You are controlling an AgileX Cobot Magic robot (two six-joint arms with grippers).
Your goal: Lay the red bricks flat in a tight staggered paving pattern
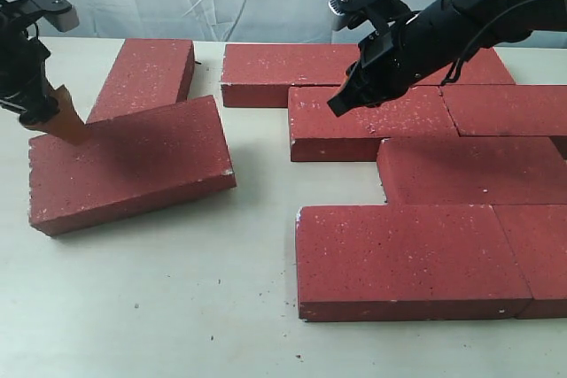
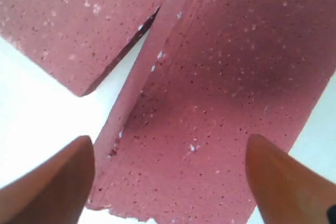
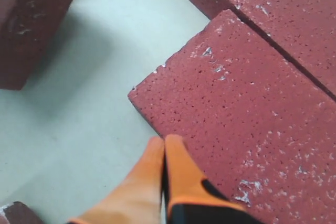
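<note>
Tabletop (image 1: pixel 159 307) w/ flat red bricks (image 1: pixel 407 258)

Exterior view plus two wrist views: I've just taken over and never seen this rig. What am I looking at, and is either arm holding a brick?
This is a two-armed robot. The exterior view takes in part of the table. Each wrist view looks along one arm's orange fingers. Dark-red bricks lie flat in a laid group on the right, and on the left a skewed brick is tilted, propped on a second loose brick behind it. The left gripper is open over the skewed brick. The right gripper is shut, near a laid brick's corner. Neither holds anything.
</note>
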